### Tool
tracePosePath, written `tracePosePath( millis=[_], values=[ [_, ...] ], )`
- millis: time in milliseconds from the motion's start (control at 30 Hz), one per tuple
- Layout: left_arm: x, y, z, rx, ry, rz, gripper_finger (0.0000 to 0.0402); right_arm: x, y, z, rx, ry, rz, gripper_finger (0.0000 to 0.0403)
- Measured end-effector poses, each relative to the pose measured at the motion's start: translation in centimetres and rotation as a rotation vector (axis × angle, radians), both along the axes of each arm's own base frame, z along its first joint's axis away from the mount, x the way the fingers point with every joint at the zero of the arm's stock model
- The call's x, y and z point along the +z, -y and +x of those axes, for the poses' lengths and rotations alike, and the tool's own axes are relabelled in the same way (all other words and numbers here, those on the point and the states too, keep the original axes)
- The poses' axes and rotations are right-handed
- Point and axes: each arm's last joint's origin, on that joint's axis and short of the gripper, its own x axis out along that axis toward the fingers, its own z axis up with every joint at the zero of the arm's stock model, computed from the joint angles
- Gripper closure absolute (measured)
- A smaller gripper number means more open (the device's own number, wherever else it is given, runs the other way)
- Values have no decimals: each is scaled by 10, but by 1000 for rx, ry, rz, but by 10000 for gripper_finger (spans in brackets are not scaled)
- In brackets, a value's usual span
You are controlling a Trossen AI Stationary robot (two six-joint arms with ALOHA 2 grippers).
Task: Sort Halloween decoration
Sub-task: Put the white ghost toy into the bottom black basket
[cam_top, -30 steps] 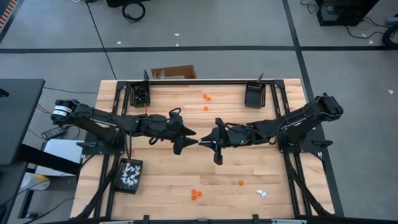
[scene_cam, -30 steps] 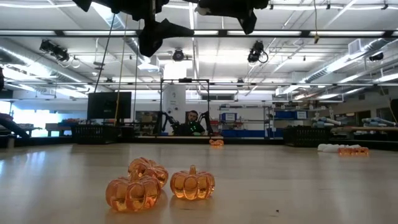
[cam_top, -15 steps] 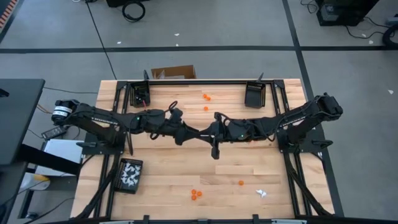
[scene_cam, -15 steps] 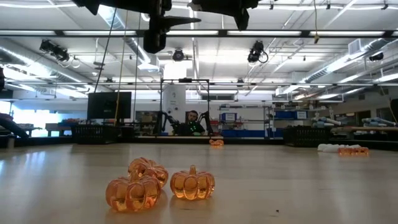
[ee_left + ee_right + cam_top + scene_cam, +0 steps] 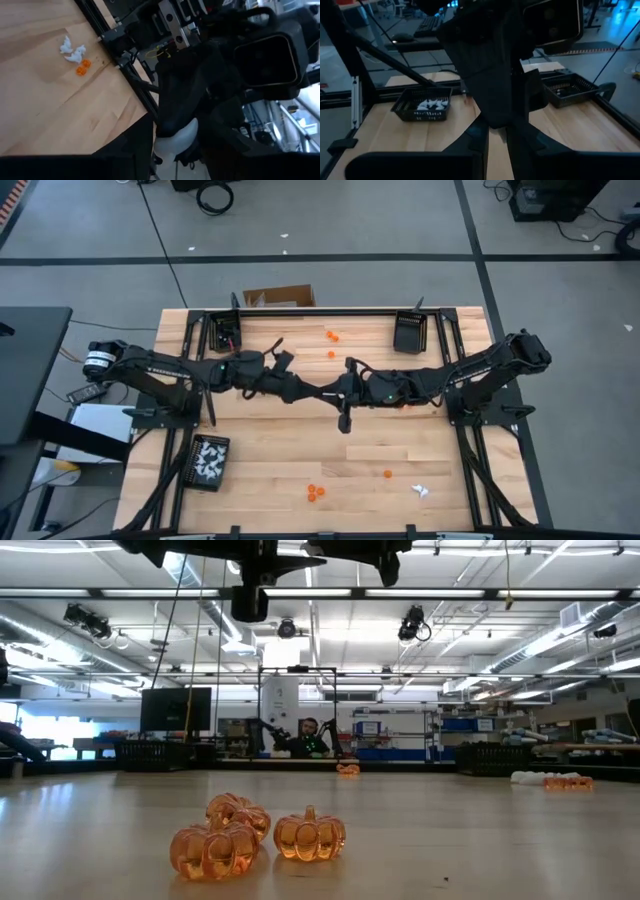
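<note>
Left gripper [image 5: 318, 394] now against right gripper [image 5: 338, 393]

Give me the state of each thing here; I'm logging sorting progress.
Right end effector: shut on a small white trinket, above mid-table.
Left end effector: tip to tip with the right one.
Black mesh tray: holds white pieces.
Three translucent orange pumpkin trinkets: upright, loose on the wooden table.
Other white trinket: loose, unsorted.

Grey floor [image 5: 330, 230], black floor tape [image 5: 300, 257], cardboard box [image 5: 280, 296], ceiling strip lights [image 5: 470, 592]
</note>
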Motion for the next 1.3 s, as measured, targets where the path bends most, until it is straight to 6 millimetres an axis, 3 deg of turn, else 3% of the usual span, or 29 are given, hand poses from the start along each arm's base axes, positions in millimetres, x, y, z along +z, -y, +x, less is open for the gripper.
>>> tracePosePath(
  millis=[567, 867, 1300],
  values=[
    [3, -5, 0, 3, 24, -73, 247, 2, 8, 1, -74, 21, -33, 345],
    [4, -11, 1, 13, 36, -87, 275, 4, 9, 1, -125, 38, -32, 341],
    [8, -29, 0, 49, 72, -104, 283, 4, 12, 0, -226, 61, 26, 233]
  ],
)
